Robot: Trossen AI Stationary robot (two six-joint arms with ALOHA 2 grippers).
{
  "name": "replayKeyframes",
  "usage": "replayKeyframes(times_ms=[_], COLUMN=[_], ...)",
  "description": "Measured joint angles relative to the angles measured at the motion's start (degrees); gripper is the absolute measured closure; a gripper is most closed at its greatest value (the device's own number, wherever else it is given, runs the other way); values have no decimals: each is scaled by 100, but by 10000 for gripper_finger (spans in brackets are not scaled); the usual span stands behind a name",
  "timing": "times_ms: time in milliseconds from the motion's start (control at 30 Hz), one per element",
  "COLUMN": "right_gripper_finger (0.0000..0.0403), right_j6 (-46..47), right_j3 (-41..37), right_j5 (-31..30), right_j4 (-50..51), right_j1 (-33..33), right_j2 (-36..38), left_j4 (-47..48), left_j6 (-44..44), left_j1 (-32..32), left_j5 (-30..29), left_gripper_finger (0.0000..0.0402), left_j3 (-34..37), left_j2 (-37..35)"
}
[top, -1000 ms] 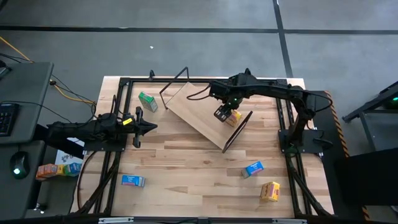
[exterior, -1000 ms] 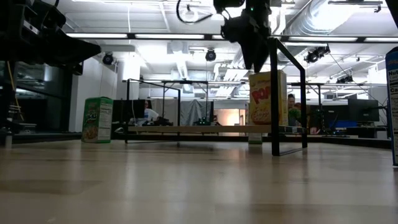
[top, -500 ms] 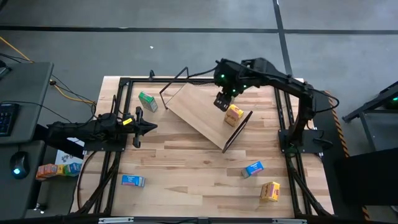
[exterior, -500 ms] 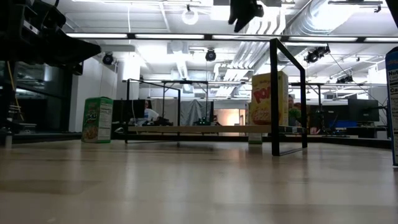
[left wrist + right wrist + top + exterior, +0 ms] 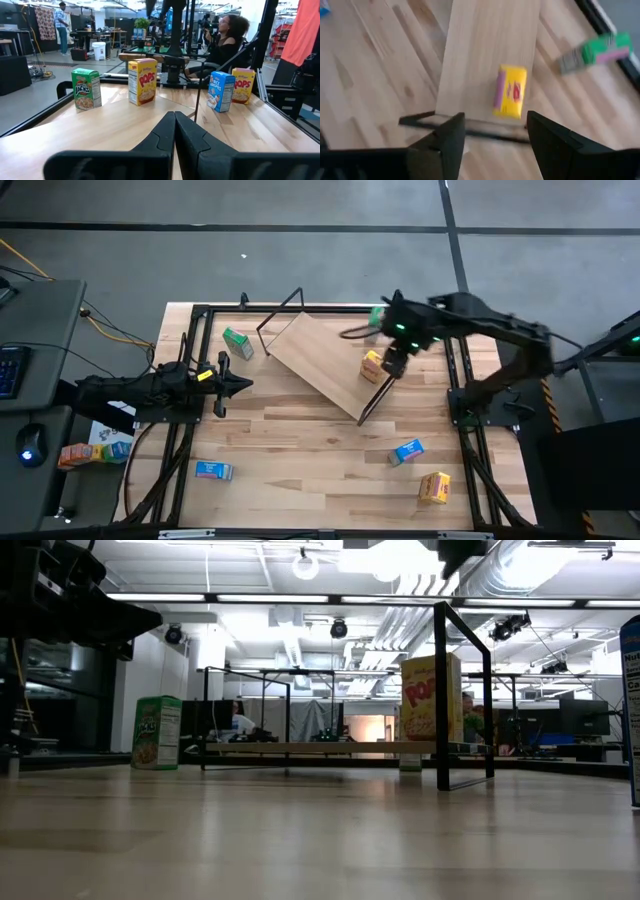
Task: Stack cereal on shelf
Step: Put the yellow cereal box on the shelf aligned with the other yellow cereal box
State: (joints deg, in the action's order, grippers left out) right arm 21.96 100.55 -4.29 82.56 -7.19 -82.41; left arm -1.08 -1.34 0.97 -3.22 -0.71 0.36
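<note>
- Your right gripper hovers above the shelf, fingers apart, gripping nothing.
- 1 yellow cereal box stands on the shelf's right end.
- Your left gripper waits at the table's left, fingers together.

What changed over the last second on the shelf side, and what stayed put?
The right pincer, which was close by the yellow cereal box a second ago, has risen and swung off toward the shelf's right edge; its jaws are open. The box stands alone on the shelf. The left pincer, shut, and the other boxes have not moved.
</note>
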Motion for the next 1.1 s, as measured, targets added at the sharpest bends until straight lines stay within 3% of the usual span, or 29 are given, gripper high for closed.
replayKeyframes(times_ms=[300, 500, 633, 800, 1100], right_gripper_finger=[212, 212, 212, 212, 212], right_j6=[2075, 2744, 2785, 2922, 2920], right_j3=[-1679, -2322, -2456, -2456, -2456], right_j5=[2, 153, 478, 135, 465], right_j4=[-351, -439, -439, -645, -1673], right_j1=[935, 1384, 1429, 1422, 1422], right_j2=[1957, 2748, 2957, 2981, 2710], left_j4=[0, 0, 0, 0, 0], left_j6=[0, 0, 0, 0, 0], left_j1=[2, 0, 2, 2, 2], left_j5=[0, 0, 0, 0, 0], left_gripper_finger=[401, 401, 401, 401, 401], left_j3=[0, -1, 0, 0, 0], left_j2=[0, 1, 1, 0, 0])
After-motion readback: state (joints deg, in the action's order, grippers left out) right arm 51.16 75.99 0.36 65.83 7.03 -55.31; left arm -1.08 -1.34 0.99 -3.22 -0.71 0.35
